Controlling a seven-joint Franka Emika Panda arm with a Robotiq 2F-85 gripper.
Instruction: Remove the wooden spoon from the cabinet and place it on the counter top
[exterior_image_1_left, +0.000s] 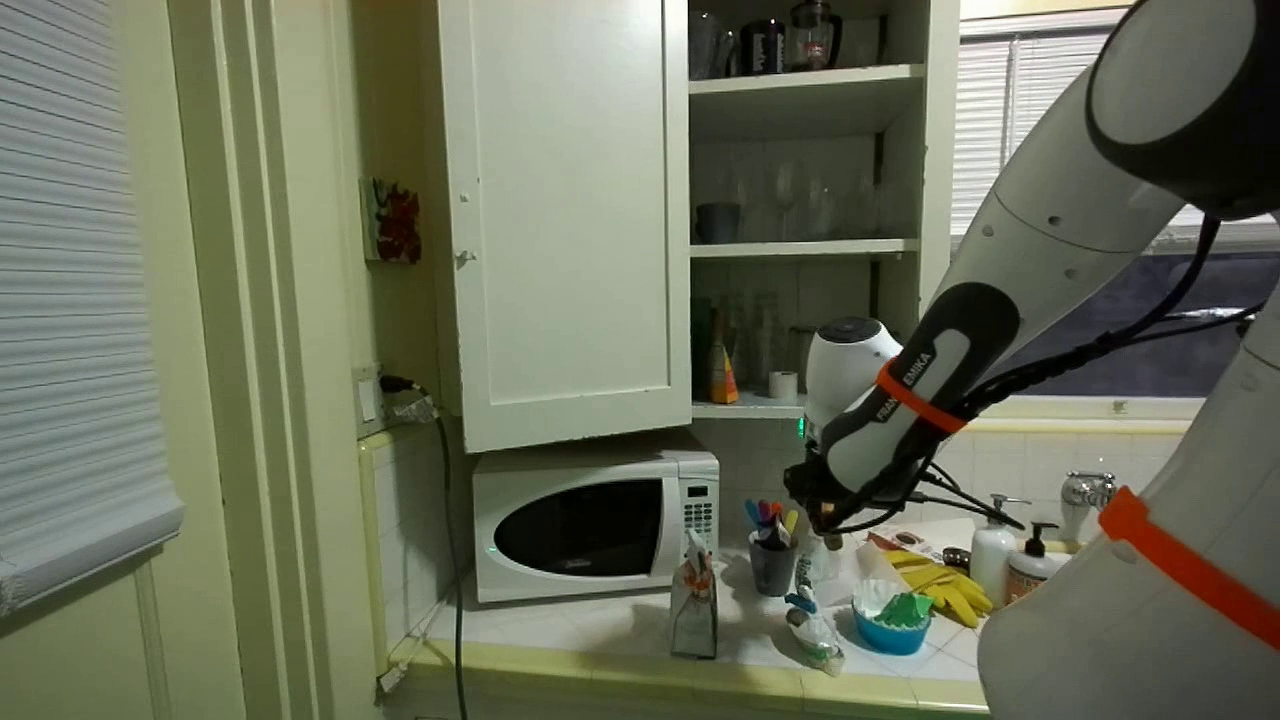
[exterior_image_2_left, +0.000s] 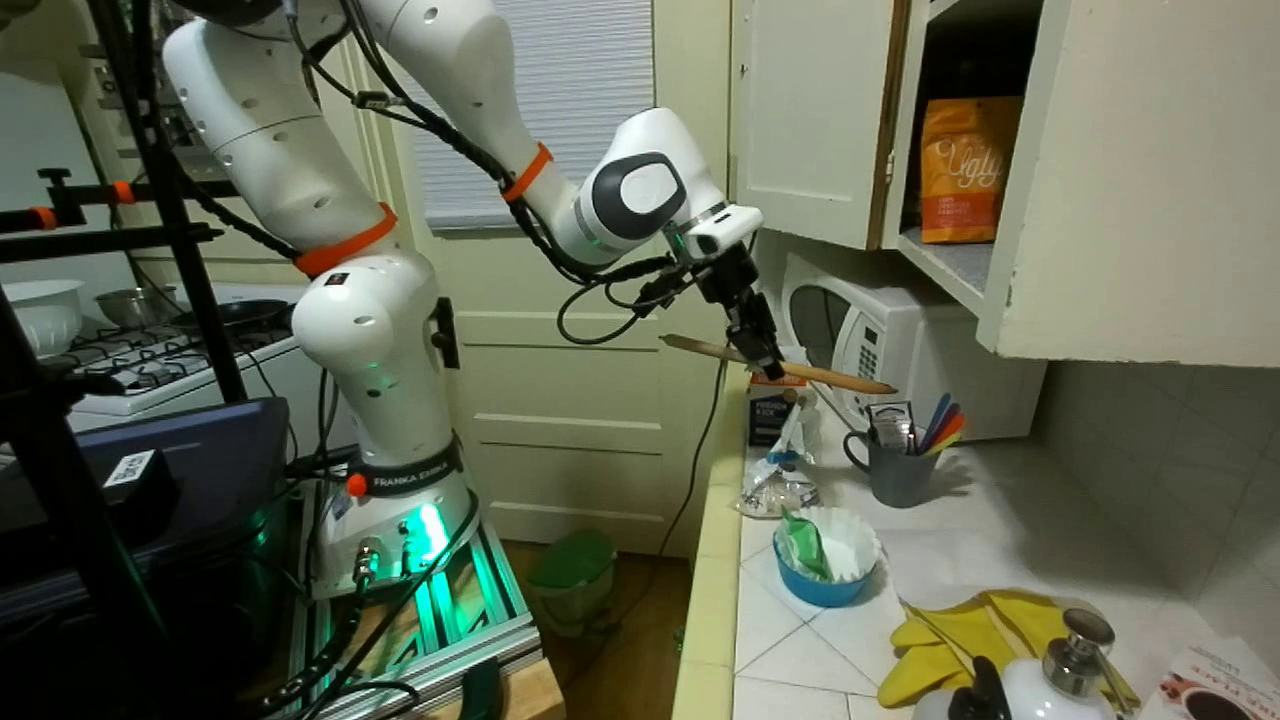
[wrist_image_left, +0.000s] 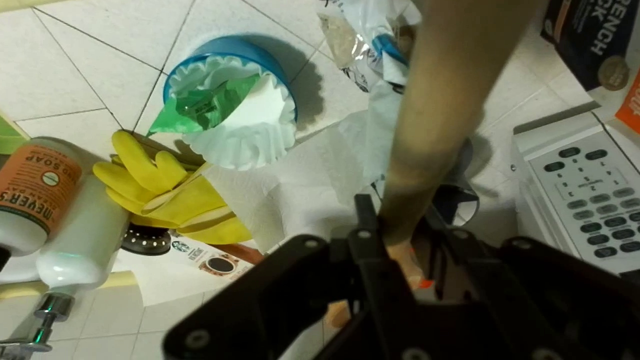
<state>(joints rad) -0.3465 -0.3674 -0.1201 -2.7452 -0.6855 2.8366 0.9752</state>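
The wooden spoon (exterior_image_2_left: 835, 378) is grasped in the pincer (wrist_image_left: 401, 212), clenched between its 2 dark fingers (wrist_image_left: 366, 215) and held up in the air over the counter top (exterior_image_2_left: 775, 640). It lies crosswise to the pincer, an end poking out on each side in an exterior view; in the wrist view the wood is blurred and widens away from the fingertips. Below the pincer stands a grey mug (exterior_image_2_left: 900, 478) holding bright-coloured utensils (exterior_image_2_left: 940, 425). Also below, nearer the yellow edge (exterior_image_2_left: 705, 620), is a blue bowl (exterior_image_2_left: 825, 592) with frilled white paper (exterior_image_2_left: 850, 540) and a green packet (exterior_image_2_left: 806, 547) in it. To the left of the pincer in the wrist view lie yellow gloves (wrist_image_left: 170, 192), and farther left 2 pump bottles (wrist_image_left: 37, 187). To the pincer's right in that view is the white microwave (wrist_image_left: 542, 210), its keypad (wrist_image_left: 605, 210) showing. Higher than the pincer in an exterior view is the cabinet (exterior_image_1_left: 805, 248), its door (exterior_image_1_left: 580, 230) standing wide, with glasses (exterior_image_1_left: 785, 195) and dark ware (exterior_image_1_left: 765, 45) on its shelves (exterior_image_1_left: 805, 80). The white arm (exterior_image_1_left: 1050, 215) slopes upward from the pincer, wrapped in orange bands (exterior_image_1_left: 920, 398).
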